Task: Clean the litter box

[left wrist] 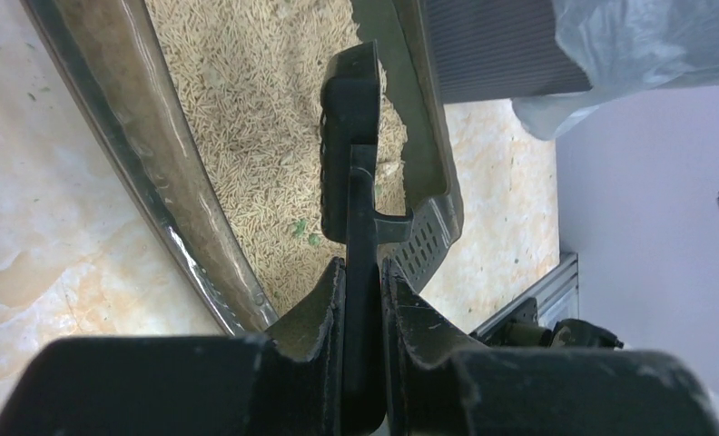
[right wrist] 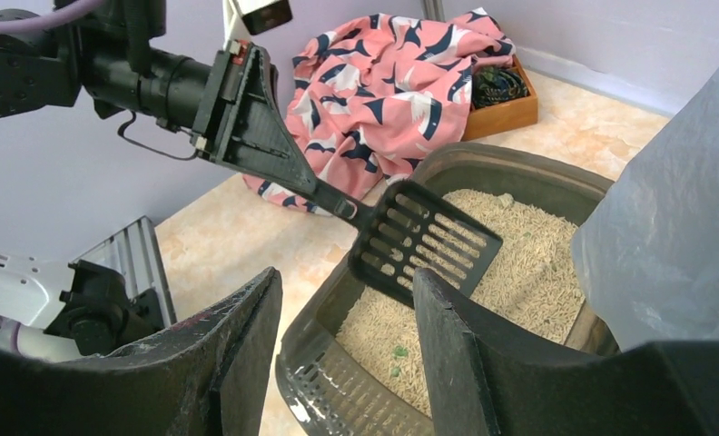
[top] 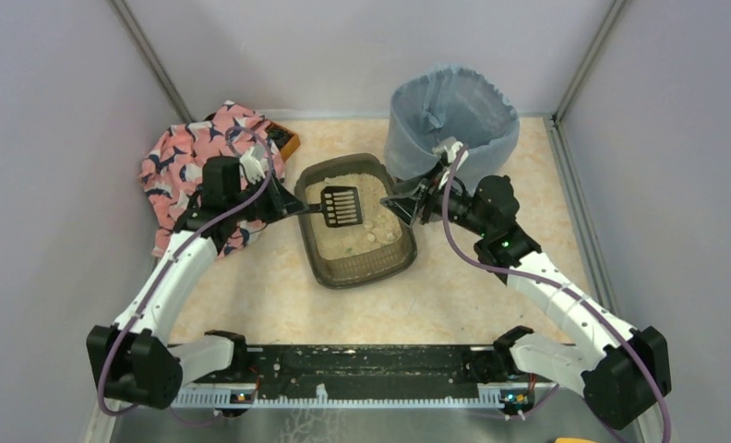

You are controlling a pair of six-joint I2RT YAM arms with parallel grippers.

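Note:
The litter box (top: 362, 277), a dark tray of beige granules, sits mid-table. My left gripper (top: 293, 205) is shut on the handle of the black slotted scoop (top: 341, 205). It holds the scoop head a little above the litter, with nothing on it. In the left wrist view the handle (left wrist: 363, 272) is clamped between the jaws, over the box wall (left wrist: 147, 163). My right gripper (top: 406, 205) is open and empty at the box's right wall. In the right wrist view its fingers (right wrist: 465, 345) stand apart over the rim (right wrist: 338, 400), facing the scoop (right wrist: 424, 241). Small green bits (right wrist: 394, 354) lie in the litter.
A round bin with a blue-grey bag (top: 449, 120) stands just behind the right gripper, its liner close by in the right wrist view (right wrist: 674, 218). A pink patterned cloth (top: 205, 166) and a wooden box (top: 283, 140) lie at the back left.

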